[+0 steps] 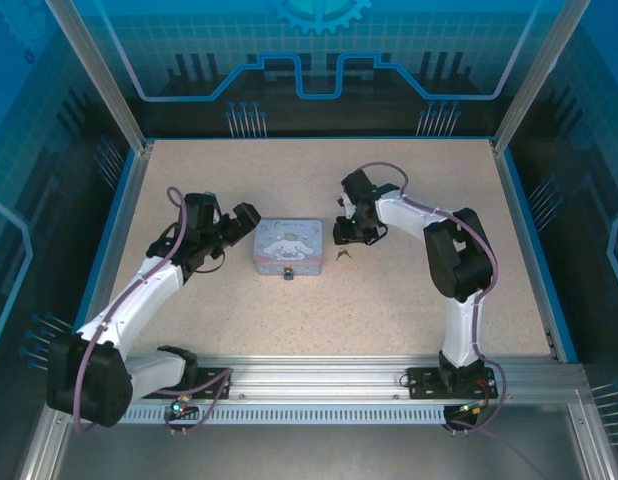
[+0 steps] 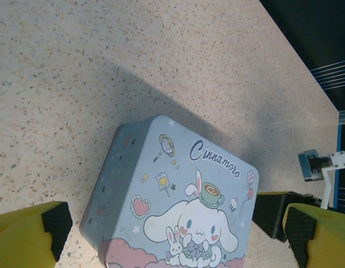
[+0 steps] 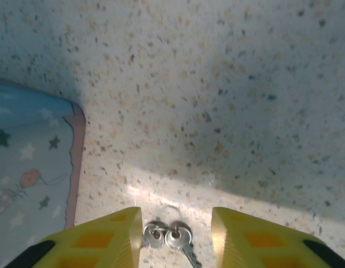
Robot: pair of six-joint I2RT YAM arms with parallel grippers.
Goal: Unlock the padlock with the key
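While right end effector [image 3: 176,226] hangs spread, key [image 3: 182,241] lies between its fingers [image 3: 114,240]

One tin [image 1: 288,247], one padlock [image 1: 287,272], two keys [image 3: 178,239], two tools: left tool [image 2: 177,226], right tool [image 3: 176,223].

Robot lab test cell, speckled tabletop [image 1: 319,320] fenced by aluminium posts [image 1: 97,75], blue circuit-and-gear panels [image 1: 319,50] at the far side, aluminium rail [image 1: 319,372] along the near edge.

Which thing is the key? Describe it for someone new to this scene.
Start at the pastel tin mid-table. Just right of it, between the open yellow fingers of the right end effector, the key lies on the tabletop. It alone is tiny, grey metal, ringed.
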